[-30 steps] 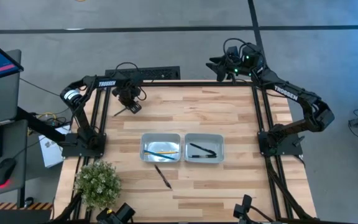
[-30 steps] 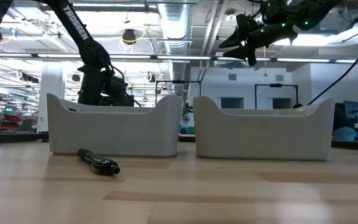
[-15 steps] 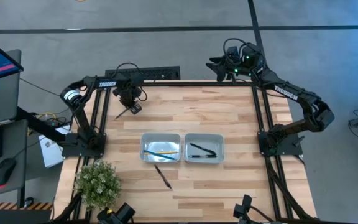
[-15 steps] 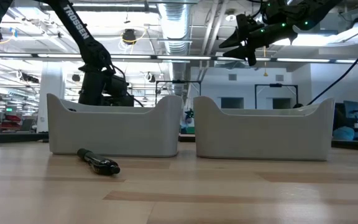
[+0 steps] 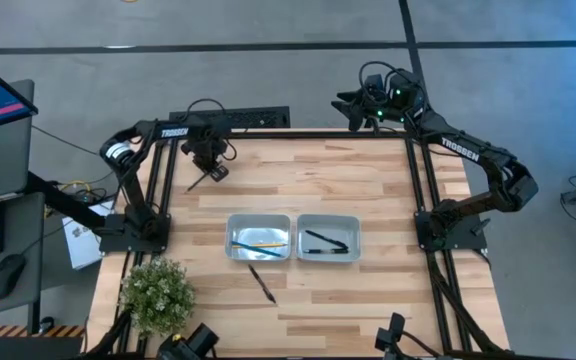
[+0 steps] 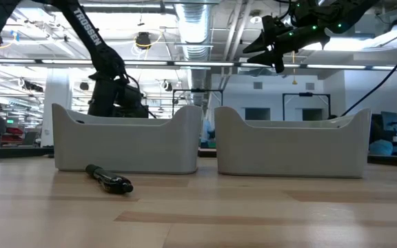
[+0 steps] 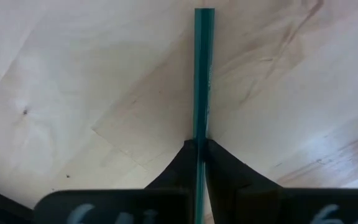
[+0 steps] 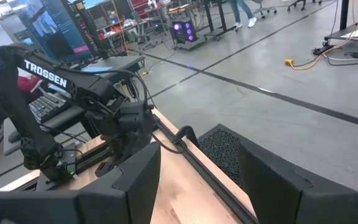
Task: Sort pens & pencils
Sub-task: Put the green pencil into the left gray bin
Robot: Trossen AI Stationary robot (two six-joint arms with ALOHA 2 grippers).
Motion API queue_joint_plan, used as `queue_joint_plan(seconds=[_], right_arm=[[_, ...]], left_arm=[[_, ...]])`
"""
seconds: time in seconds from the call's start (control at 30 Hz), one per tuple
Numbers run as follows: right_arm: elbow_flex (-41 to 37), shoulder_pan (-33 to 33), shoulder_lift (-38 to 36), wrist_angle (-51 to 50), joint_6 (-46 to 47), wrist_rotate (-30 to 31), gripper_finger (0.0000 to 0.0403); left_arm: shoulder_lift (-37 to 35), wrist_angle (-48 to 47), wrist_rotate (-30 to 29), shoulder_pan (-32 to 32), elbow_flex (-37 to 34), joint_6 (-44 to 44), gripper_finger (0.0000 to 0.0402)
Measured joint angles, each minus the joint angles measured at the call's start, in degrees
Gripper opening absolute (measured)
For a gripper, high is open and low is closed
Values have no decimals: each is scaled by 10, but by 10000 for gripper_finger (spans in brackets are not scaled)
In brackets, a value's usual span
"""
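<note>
Left gripper is pinched tight on a green pencil, down low at the back left of the table. In the wrist view the pencil runs straight out from between the fingers, long axis in line with the gripper's reach, most of it sticking out in front over bare wood. From above you just see a thin dark stick poking out toward the left-front from under the gripper. Can't tell whether the far end is touching the wood or a hair above it.

What matters for the next bit: the two trays sit side by side in the middle, toward the front from that gripper. The left tray has a yellow pencil and a blue one in it, so I'd guess that's where the green one goes. Being the nearer tray to the left arm, it's a short carry forward and a little right. With that much pencil hanging out ahead, I'd line it up with the tray's long side before letting go.

The right tray holds black pens. One more dark pen lies on the table just in front of the left tray, unsorted.

Right gripper is parked high off the back edge, fingers spread, holding nothing.
</note>
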Motion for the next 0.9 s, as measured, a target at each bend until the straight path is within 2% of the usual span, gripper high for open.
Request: queue_joint_plan(seconds=[0.17, 0.47, 0.77, 0.9], right_arm=[[0, 0, 0, 0, 0, 0, 235], [0, 0, 0, 0, 1, 0, 235], [0, 8, 0, -11, 20, 0, 235], [0, 22, 2, -54, 40, -2, 235]], left_arm=[[2, 9, 34, -1, 38, 10, 1], [1, -10, 135, 1, 99, 10, 3], [0, -11, 285, 2, 187, 12, 2], [-1, -11, 342, 2, 236, 11, 1]])
